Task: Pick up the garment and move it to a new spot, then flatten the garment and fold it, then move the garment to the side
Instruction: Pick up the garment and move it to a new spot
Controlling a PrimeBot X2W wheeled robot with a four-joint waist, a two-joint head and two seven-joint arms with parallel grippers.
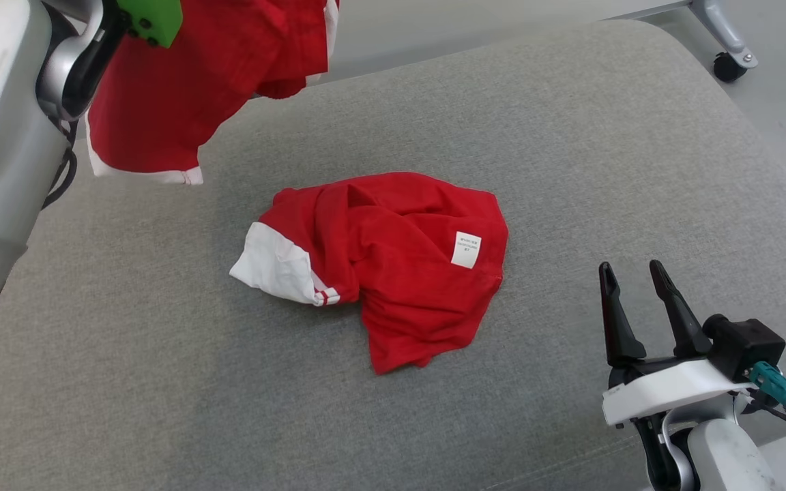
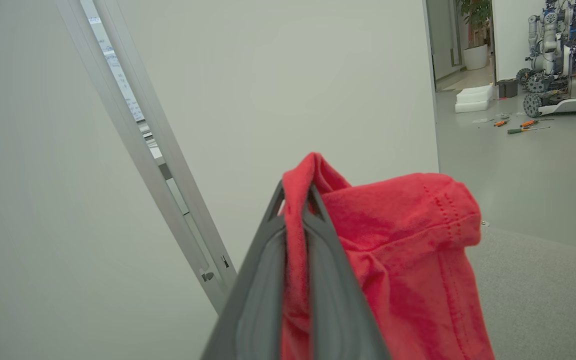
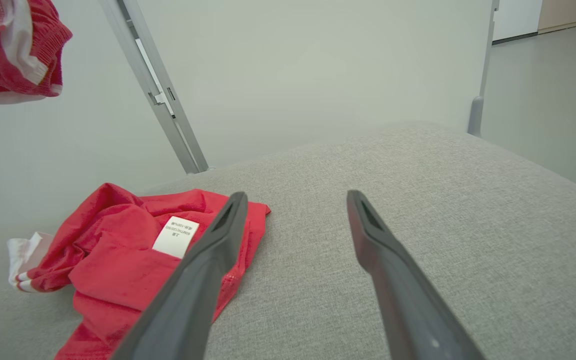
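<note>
**Item 1.** Grey woven cushion: a broad padded work surface, used as the landmark for every entry below.

**Item 2.** Red garment with white hem trim: hangs in the air over the cushion's far-left corner. Its lower hem is free and clear of the cushion.

**Item 3.** Left gripper: raised over that same corner. The jaws are pressed almost together, pinching a fold of the red garment, and the rest drapes off to one side.

**Item 4.** Right gripper: over the cushion's near-right edge. The jaws are fully parted and hold nothing.

**Item 5.** Crumpled red cloth with white band and label: heaped at the cushion's centre, touching neither gripper. It appears to be a separate piece.

**Step in hand (judged).** Pick up and relocate: the garment is lifted but not yet set down.

**Next move calls for.** Lowering the garment onto bare cushion away from the central heap. The right gripper should then take a second edge, since a single pinch leaves the cloth bunched.
</note>
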